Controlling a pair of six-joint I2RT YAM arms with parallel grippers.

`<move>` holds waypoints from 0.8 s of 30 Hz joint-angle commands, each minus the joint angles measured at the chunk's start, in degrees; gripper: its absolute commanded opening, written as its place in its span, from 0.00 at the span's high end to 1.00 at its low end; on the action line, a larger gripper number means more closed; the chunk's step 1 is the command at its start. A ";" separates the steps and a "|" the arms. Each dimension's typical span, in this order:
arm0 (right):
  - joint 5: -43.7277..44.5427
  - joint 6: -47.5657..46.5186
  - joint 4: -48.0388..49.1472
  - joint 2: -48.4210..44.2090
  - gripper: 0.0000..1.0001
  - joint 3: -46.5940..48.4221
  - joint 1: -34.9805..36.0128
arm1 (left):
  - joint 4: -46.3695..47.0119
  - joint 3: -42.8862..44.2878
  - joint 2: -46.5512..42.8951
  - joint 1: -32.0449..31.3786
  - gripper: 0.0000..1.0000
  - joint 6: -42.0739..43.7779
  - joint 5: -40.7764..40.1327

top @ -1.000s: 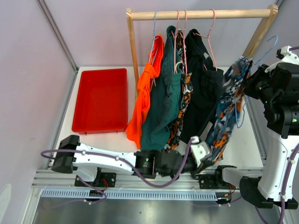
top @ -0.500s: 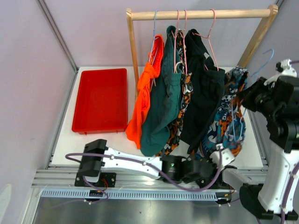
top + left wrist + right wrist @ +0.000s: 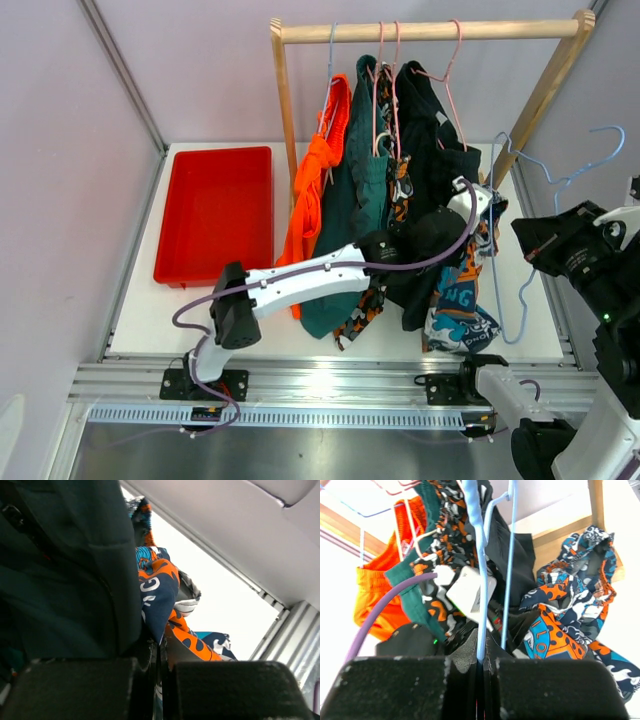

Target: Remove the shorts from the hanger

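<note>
At the far left of the desk (image 3: 150,320), a red tray (image 3: 215,215) is lying well apart from everything else. Rightward, four pairs are hanging from the wooden rail (image 3: 420,32): the orange shorts (image 3: 312,190), the teal shorts (image 3: 355,220), the orange-black-white print shorts (image 3: 400,190) and the navy shorts (image 3: 435,170), all crowding together.

The left arm is reaching across in front of these four, and the left pincer (image 3: 159,672) is pinching a fold of the blue-white print shorts (image 3: 462,310), its jaws narrowed right down on the cloth. That pair is dangling from the left pincer, just right of the navy pair, with its long axis running downward toward the desk.

Just beside its right edge, the pale blue hanger (image 3: 560,175) is standing tilted, hook pointing up and to the right, away from the rail. The right pincer (image 3: 481,680) is clamping the hanger's wire tightly between its jaws.

So the print pair is lying to the left of the hanger, and the left arm is the one holding it. Separating them looks like a matter of drawing cloth leftward and wire rightward. Whether any fabric is looping over the hanger's lower bar I cannot tell. The navy pair is pressing close behind the left arm and could be dragged along.
</note>
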 commanded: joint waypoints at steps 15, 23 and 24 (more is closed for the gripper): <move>2.95 -10.06 9.51 16.91 1.00 11.29 0.45 | 1.28 -36.20 -31.53 -19.44 1.00 -3.62 -7.81; 3.66 -9.71 20.61 27.63 1.00 15.94 -0.26 | 2.06 -48.77 -42.44 -22.78 1.00 -8.37 -8.07; 3.75 -9.45 22.01 30.61 1.00 17.26 -0.43 | 1.71 -49.39 -43.23 -23.48 1.00 -8.55 -8.94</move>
